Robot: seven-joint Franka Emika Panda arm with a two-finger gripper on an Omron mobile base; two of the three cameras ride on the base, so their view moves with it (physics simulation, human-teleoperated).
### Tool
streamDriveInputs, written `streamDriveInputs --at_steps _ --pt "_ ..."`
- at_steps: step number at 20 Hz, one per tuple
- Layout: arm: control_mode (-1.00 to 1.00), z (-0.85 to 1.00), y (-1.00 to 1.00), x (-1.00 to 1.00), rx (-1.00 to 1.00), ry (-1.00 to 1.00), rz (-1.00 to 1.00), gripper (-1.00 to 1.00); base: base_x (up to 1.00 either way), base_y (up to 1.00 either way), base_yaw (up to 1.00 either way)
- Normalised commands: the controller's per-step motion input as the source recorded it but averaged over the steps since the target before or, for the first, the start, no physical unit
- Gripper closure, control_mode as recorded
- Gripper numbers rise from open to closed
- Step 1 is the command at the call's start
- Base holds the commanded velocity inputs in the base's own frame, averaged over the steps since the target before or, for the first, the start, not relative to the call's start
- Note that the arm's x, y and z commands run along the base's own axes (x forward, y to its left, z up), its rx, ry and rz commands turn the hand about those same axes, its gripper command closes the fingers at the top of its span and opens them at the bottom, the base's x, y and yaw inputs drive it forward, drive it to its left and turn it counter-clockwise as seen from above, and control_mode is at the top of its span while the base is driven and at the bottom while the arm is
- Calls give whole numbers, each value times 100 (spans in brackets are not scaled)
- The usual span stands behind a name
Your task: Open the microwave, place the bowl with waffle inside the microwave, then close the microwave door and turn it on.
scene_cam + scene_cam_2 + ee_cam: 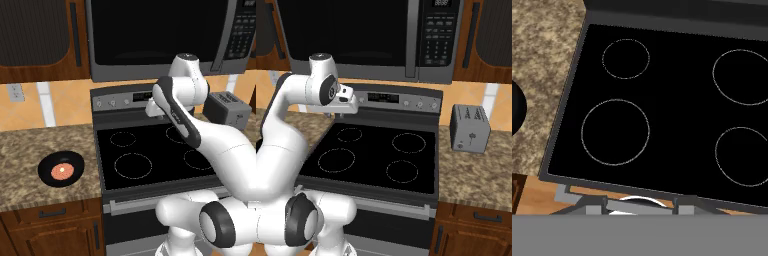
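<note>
Door-opening step hadn't started: big black grey-trimmed microwave (165, 35) at twelve o'clock was shut, small black waffle bowl (61, 169) at nine. My gripper (151, 107), couldn't tell its spread, needed that handle.

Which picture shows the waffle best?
The left base view: the waffle lies in plain sight in its black bowl on the counter left of the stove. The hand view catches just the bowl's dark edge, no waffle.
</note>
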Motion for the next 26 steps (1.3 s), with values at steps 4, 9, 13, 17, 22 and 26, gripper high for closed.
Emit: streamDriveInputs --at_steps 4,9,13,17,22,26 --pt "-100 0 -7 -6 0 -1 -4 -100 0 0 0" --pt "-100 14 -31 -5 5 5 0 -100 0 0 0" --pt "-100 71 -80 1 9 -16 2 -100 0 0 0" --pt "-100 46 -97 0 3 -37 0 -100 0 0 0" --pt "-100 61 -94 0 0 -47 0 -100 0 0 0" --pt "-100 39 -74 -4 0 -48 0 -100 0 0 0"
